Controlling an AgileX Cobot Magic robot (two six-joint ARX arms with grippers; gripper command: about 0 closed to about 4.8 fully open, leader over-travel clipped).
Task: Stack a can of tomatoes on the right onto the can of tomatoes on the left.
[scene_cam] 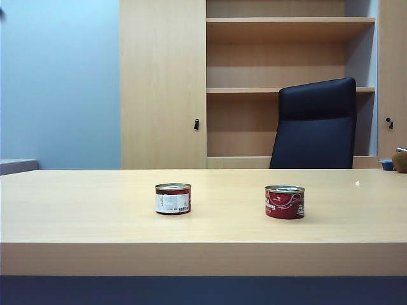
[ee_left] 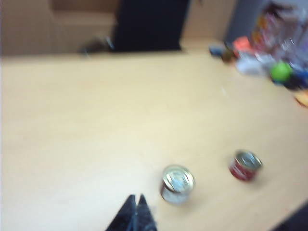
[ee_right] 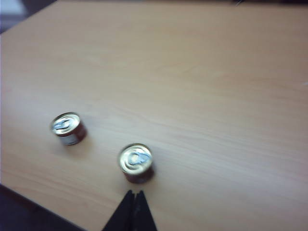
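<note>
Two small tomato cans stand upright and apart on the wooden table [scene_cam: 76,210]. The left can [scene_cam: 173,198] has a white label side facing the exterior view; it also shows as the left can [ee_left: 177,184] and the left can [ee_right: 68,128]. The right can [scene_cam: 284,201] is red; it is the right can [ee_left: 245,165] and the right can [ee_right: 136,162]. My left gripper [ee_left: 136,197] is shut and empty, hovering short of the left can. My right gripper [ee_right: 134,193] is shut and empty, well short of the right can. Neither arm appears in the exterior view.
A dark office chair [scene_cam: 315,124] stands behind the table, in front of wooden shelves [scene_cam: 289,57]. Colourful clutter [ee_left: 276,57] lies at the table's far right end. A brown object [scene_cam: 400,160] sits at the right edge.
</note>
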